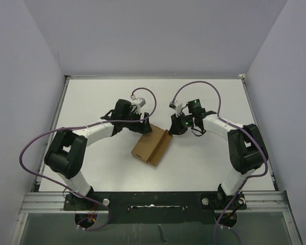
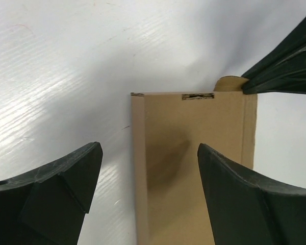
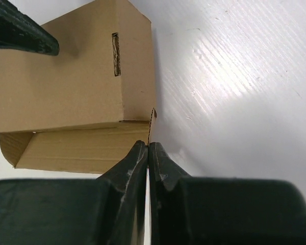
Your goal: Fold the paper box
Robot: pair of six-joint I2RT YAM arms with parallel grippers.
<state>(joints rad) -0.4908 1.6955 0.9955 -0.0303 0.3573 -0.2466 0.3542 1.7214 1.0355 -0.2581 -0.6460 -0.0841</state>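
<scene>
Plainly the folding is well along: the plain brown cardboard paper box (image 1: 152,145) lies at the middle of the matt white table (image 1: 204,163), between the two arms, mostly formed, with only the long flap on its right side still open.

The black two-finger right gripper (image 3: 148,145) has its jaws pressed together, seemingly nipping the thin edge of an end flap at the box's far corner. The left gripper (image 2: 149,148) hangs just above the flat panel with its jaws spread wide, holding nothing.

By my reckoning the next move calls for the left gripper to press down on the panel while the right swings its flap inward toward the narrow die-cut slot (image 3: 116,53).

The board is stiff and smooth, dull-surfaced, with crisp scored creases. A rounded tab (image 2: 227,81) shows at the far end, and the cut edge at the corner looks slightly ragged. The table has a faint ribbed sheen.
</scene>
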